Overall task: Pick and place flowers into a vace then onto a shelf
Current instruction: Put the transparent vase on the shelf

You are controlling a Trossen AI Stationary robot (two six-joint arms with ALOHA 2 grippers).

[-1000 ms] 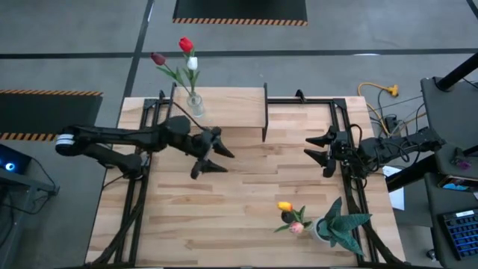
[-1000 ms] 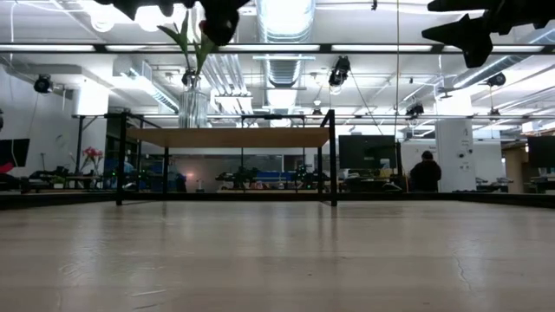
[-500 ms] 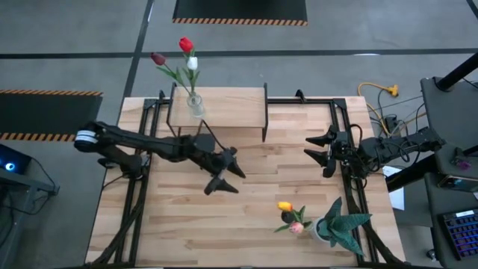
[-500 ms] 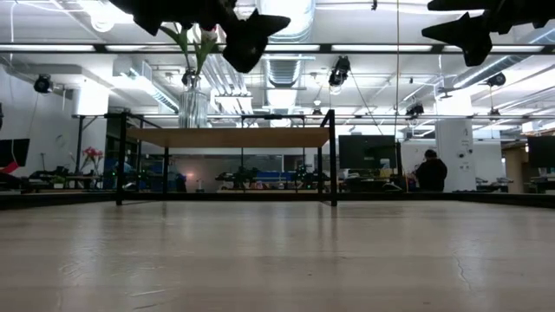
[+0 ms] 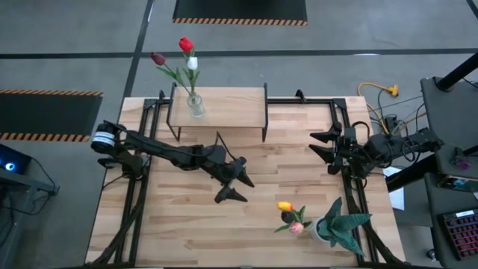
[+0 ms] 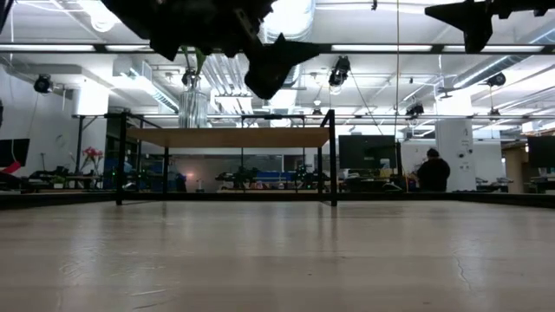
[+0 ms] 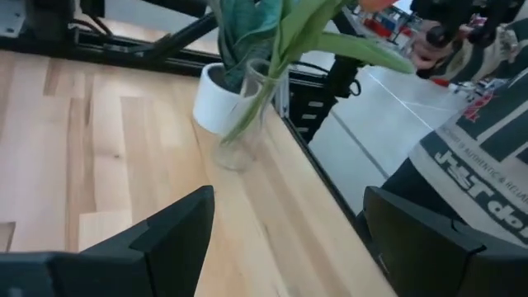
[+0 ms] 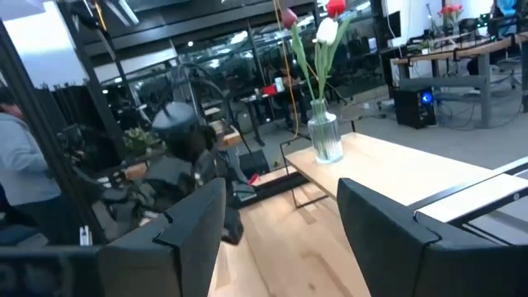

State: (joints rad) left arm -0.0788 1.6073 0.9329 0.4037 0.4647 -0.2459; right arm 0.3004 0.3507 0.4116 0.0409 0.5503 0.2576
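Note:
Three tulips, red, maroon and white (image 5: 185, 56), stand in a glass vase (image 5: 195, 105) on the left end of the wooden shelf (image 5: 224, 102) at the table's far side. A second glass vase (image 7: 238, 142) with orange-yellow, pink and dark tulips (image 5: 290, 217) stands on the table near the right front. My left gripper (image 5: 243, 189) hovers open over the table's middle, pointing at that second vase with bare table between. My right gripper (image 5: 314, 143) waits open and high at the right edge.
A spiky green plant in a white pot (image 5: 340, 226) stands right beside the second vase, toward the table's right front corner. Black metal frames (image 5: 142, 149) run along both table sides. A person (image 6: 431, 171) shows far off in the room.
My left gripper has travelled from near the shelf toward the table's right and near edges and has come down, closer to the vase beside the potted plant. The flowers and both vases have stayed where they were.

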